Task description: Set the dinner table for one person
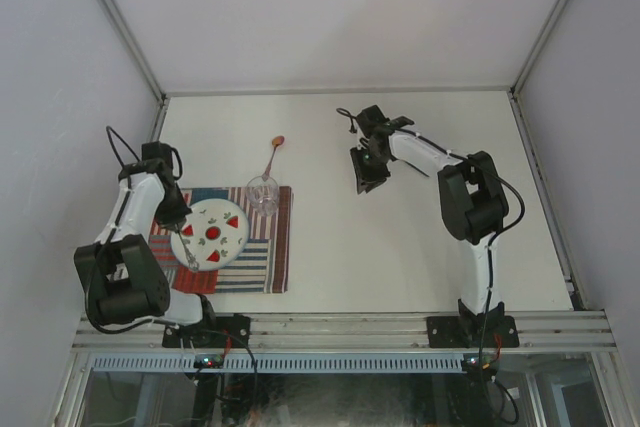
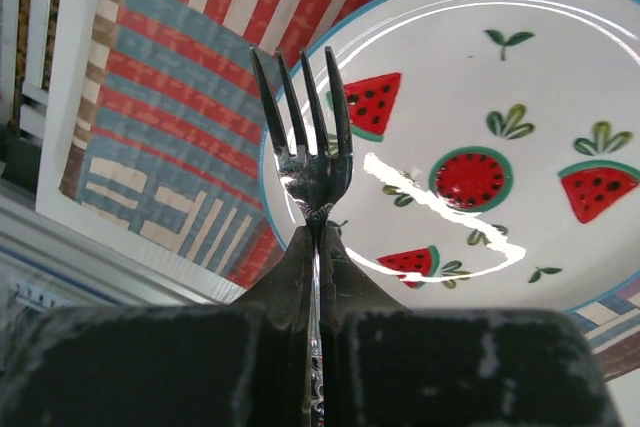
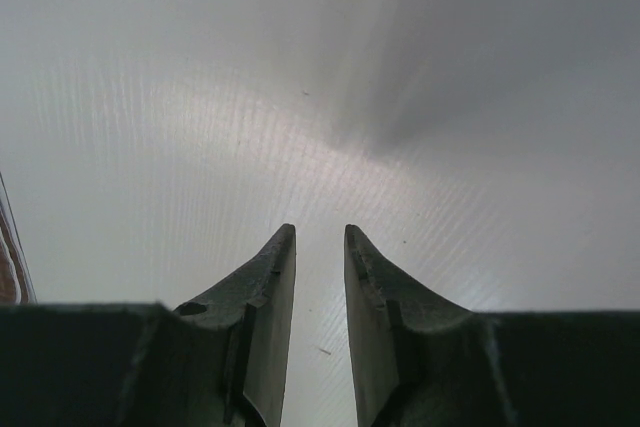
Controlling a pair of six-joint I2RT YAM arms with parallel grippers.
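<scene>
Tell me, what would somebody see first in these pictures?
The watermelon plate jumps out, sitting on a striped placemat at the near left of the table. The left pincer grips a shiny fork over the plate's edge. A glass stands on the placemat's far right corner, with a spoon lying beyond it.

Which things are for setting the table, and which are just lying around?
For the job: dinner table, striped placemat, watermelon plate, glass, spoon, fork in the left gripper.
Just there: aluminium rails, black cable.
</scene>
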